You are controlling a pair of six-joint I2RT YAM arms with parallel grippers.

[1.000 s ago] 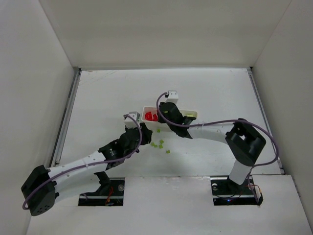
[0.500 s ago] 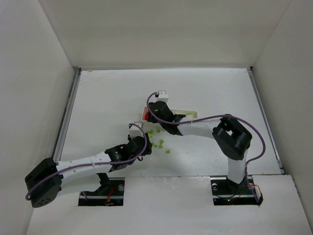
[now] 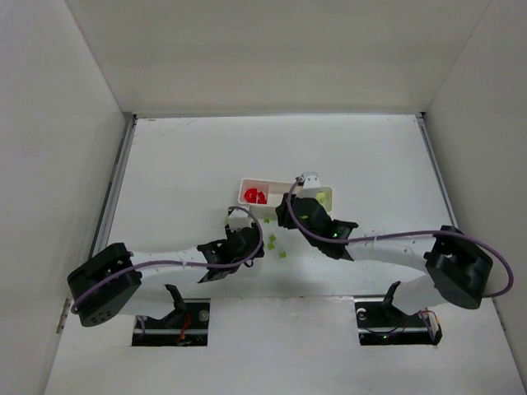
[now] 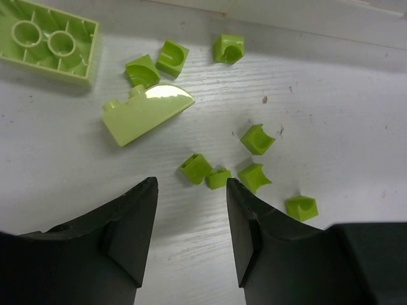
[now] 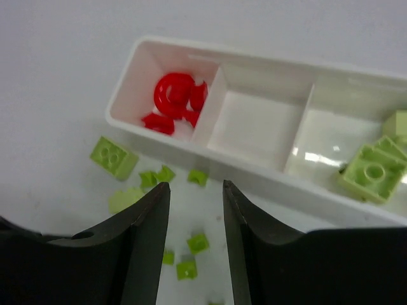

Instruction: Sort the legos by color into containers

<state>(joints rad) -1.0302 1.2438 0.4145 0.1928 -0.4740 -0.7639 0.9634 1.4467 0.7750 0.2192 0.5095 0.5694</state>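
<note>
Robot lab test cell. Plain white panel walls (image 3: 82, 99) box in a white table (image 3: 189, 156) on three sides, with a metal rail (image 3: 111, 193) down its left edge. Two black-and-white robot arms, left arm (image 3: 156, 271) and right arm (image 3: 395, 249), are mounted at base cutouts (image 3: 171, 317) in the near edge, with purple cables (image 3: 387, 236) run along them. Props are staged: a small white tray (image 3: 272, 181) and loose lime-green lego bricks (image 4: 257, 138).

The left arm (image 3: 160, 271) and right arm (image 3: 387, 249) were built alike: slim white tubular links joined by bulky black joint housings. A thin purple cable (image 3: 395, 236) looped along each arm. The fingers (image 4: 127, 235) were matte black, broad and wedge-shaped, with flat inner faces
</note>
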